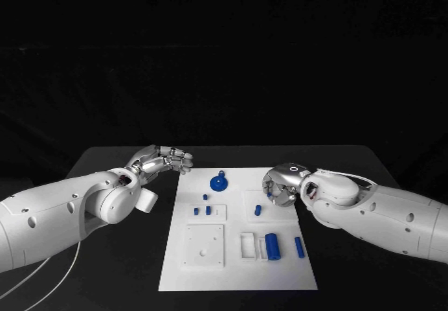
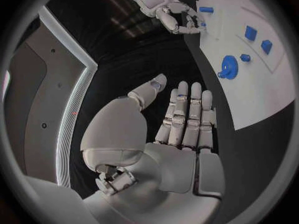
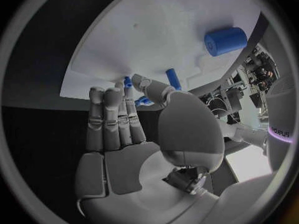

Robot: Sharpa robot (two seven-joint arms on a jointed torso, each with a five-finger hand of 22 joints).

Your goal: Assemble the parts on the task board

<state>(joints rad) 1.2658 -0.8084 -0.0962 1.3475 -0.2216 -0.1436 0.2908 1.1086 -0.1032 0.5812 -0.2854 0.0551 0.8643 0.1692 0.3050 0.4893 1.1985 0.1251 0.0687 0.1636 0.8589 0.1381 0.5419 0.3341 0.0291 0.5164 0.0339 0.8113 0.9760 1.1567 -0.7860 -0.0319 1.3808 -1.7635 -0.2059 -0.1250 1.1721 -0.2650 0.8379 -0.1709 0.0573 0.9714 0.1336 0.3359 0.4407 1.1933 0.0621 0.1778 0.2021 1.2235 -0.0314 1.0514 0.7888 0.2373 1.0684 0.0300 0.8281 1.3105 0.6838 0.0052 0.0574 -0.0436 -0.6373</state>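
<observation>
Lying lengthwise at the centre of the black table, the white task board carries the blue parts on its surface. A round blue part with a short stem sits near the board's far end, and the left wrist view shows it as a ring with a tab. Nearer the robot lie a tiny blue piece and a pair of small blue blocks, the latter placed on a raised white plate. A short blue peg lies toward the board's right side. At the near right, a large blue cylinder lies beside a white bracket, with a slim blue pin just to its right; the right wrist view shows the same cylinder on the white surface. The left hand hangs over bare table just off the board's far left edge; its wrist view shows the fingers straight, side by side and holding nothing. The right hand hangs over the board's right edge, its fingers curled, with thumb and fingertips close together above the board. Small blue pieces appear just beyond those fingertips, but whether any is pinched cannot be determined.
</observation>
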